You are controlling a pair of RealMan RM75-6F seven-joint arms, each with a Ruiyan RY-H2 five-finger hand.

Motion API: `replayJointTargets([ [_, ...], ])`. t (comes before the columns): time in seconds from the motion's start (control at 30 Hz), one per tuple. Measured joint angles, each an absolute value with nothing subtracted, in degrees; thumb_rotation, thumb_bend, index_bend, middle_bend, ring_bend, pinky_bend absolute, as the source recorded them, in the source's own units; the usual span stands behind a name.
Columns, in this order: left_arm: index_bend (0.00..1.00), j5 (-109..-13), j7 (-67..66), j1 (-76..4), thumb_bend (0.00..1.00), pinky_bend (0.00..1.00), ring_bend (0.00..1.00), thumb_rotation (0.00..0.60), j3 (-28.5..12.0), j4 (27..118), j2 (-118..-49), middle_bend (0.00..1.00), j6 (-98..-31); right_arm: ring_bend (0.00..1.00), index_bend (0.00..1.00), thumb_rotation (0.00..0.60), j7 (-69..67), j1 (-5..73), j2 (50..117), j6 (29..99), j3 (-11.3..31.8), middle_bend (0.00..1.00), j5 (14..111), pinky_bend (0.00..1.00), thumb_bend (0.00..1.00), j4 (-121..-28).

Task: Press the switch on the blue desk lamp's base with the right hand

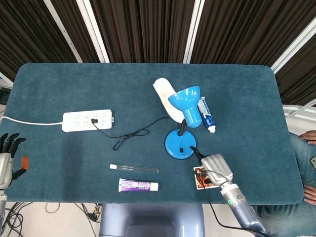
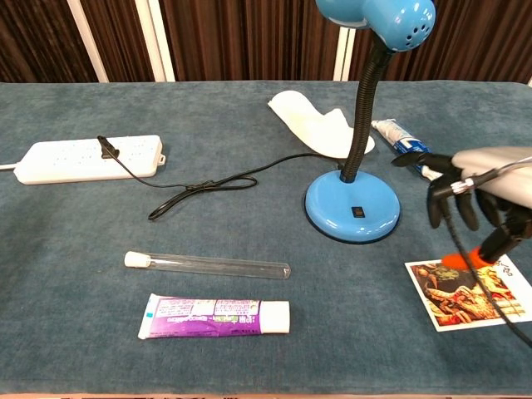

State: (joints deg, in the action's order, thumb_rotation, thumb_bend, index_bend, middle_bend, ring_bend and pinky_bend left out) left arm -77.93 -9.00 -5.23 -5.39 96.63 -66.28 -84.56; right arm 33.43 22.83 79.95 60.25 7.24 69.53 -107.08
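The blue desk lamp stands mid-table on its round base (image 1: pixel 174 142) (image 2: pixel 337 214), with the small black switch (image 1: pixel 181 149) (image 2: pixel 358 212) on the near side of the base. My right hand (image 1: pixel 215 167) (image 2: pixel 482 187) hovers just right of the base and over the photo card. One finger stretches toward the base's right edge and the others curl downward. It holds nothing, and the outstretched fingertip is a short way from the switch, not on it. My left hand (image 1: pixel 6 157) rests at the table's left edge with its fingers apart, empty.
A photo card (image 2: pixel 465 295) lies under the right hand. A blue-and-white toothpaste tube (image 1: pixel 206 114) and a white cloth (image 1: pixel 163 91) lie behind the lamp. The power strip (image 1: pixel 88 120), the lamp's cord, a test tube (image 1: pixel 134 168) and a purple tube (image 1: pixel 138 185) lie left of it.
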Motion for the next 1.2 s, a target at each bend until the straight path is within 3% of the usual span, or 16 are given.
replayJointTargets([
  [0.53,0.21,-77.27,-8.87,-5.34,0.53,0.00,0.01,0.600,-5.60,96.49,-66.14,0.10,-84.19,0.63,0.00,0.600,42.09,29.04,87.10,59.28,7.85,0.52,56.59,0.80,0.25,-102.84],
  [1.2,0.21,-77.07,-8.98,-5.33,0.53,0.00,0.01,0.600,-5.59,96.50,-66.16,0.10,-84.19,0.63,0.00,0.600,39.53,30.79,89.53,60.17,5.26,0.52,55.93,0.90,0.25,-99.14],
])
